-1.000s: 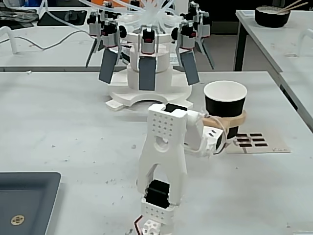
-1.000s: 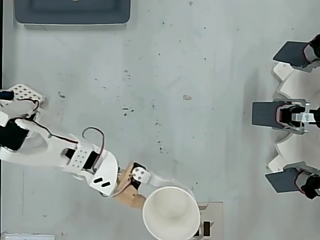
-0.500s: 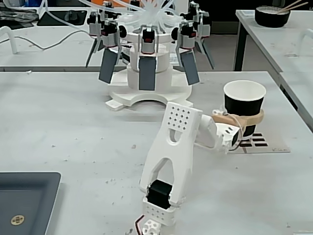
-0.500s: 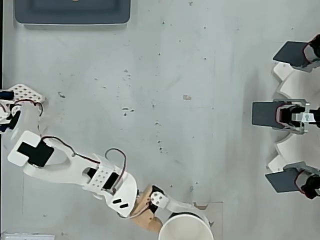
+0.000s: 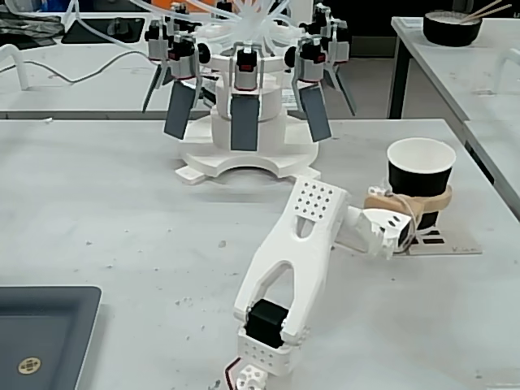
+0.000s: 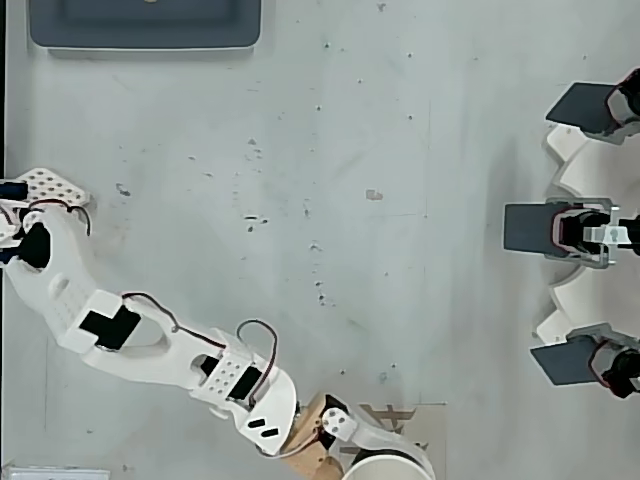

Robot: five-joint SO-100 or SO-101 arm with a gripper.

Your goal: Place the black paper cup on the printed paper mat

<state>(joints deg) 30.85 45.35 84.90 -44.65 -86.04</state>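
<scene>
The black paper cup (image 5: 420,174) is held upright at the right of the table, white rim up. In the overhead view only its white rim (image 6: 385,464) shows, at the bottom edge. Its base is just above the printed paper mat (image 5: 449,241), a beige sheet whose black bars (image 6: 404,414) stick out beside the cup. My gripper (image 5: 419,203) reaches in from the left, and its tan finger (image 5: 398,201) wraps the front of the cup's lower half. The jaws sit on either side of the cup wall, shut on it. The far finger is hidden behind the cup.
A dark grey tray (image 5: 45,321) lies at the near left corner, also seen as the tray (image 6: 145,25) from overhead. A white fixture with grey paddles (image 5: 244,138) stands at the table's back. A black bowl with chopsticks (image 5: 452,28) sits on another table. The table's right edge runs close to the cup.
</scene>
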